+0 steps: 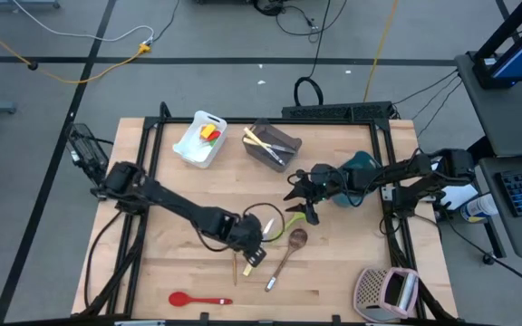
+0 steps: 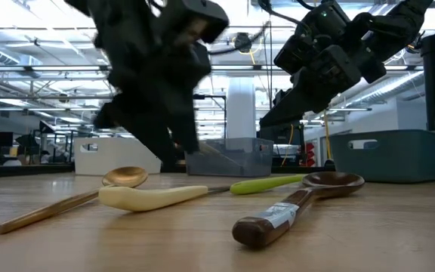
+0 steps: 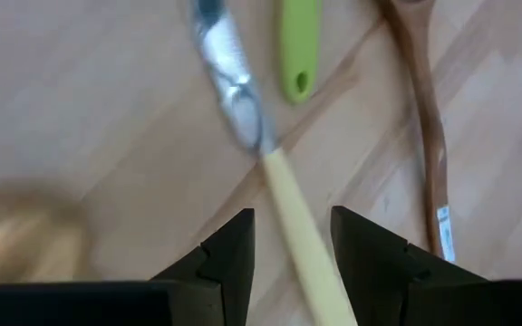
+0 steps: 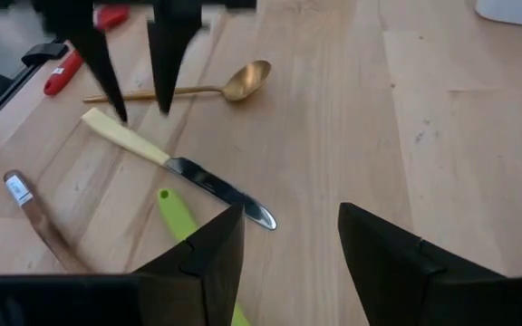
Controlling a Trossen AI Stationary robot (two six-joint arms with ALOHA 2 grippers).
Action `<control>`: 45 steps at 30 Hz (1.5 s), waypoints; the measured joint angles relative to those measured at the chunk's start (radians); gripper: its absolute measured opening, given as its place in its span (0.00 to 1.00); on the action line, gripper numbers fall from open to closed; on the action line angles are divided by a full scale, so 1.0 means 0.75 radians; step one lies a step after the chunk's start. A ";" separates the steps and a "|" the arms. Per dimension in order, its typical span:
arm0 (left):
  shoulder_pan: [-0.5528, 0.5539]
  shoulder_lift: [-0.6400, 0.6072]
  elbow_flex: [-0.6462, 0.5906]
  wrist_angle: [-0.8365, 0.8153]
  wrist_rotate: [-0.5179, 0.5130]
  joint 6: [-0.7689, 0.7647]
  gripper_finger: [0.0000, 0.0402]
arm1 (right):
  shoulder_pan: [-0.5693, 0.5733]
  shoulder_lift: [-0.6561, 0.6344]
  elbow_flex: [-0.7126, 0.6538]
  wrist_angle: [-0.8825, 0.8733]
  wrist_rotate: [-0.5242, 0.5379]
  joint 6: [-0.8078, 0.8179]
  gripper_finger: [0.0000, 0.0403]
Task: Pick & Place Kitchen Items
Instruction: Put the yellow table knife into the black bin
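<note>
Four slim utensils lie clustered mid-table, and the cream-handled knife [image 1: 263,243] serves as the landmark. Far to its left and nearer the front edge lies a red spoon [image 1: 198,299], alone. Just left of the knife rests the gold ladle [image 4: 208,88], its bowl close to the cream handle. The left gripper [image 3: 293,240] hangs directly over the knife, fingers spread to either side of the handle and closed on nothing. Behind the knife, toward the back edge, stand a white tub [image 1: 199,139] with red and yellow pieces inside and a grey tub [image 1: 272,145] holding cream-handled knives. Just right of the knife lie the lime spoon [image 1: 288,220] and the brown wooden spoon [image 1: 288,254]. Farther right, the right gripper [image 4: 288,235] hovers above the lime spoon, fingers apart and empty. Beyond it sits a teal tub [image 1: 362,167]; a pink-sided grater [image 1: 386,292] lies at the front right corner.
</note>
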 joint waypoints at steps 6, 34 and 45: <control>0.020 0.117 0.003 0.127 0.032 0.165 0.37 | 0.000 0.000 0.000 0.000 0.000 0.000 0.43; 0.183 0.160 0.006 -0.141 -0.116 0.692 0.07 | 0.000 0.000 0.000 -0.021 -0.001 0.000 0.42; 0.328 0.065 0.183 -0.505 -0.246 0.881 0.05 | 0.000 0.000 0.000 -0.029 -0.001 -0.008 0.42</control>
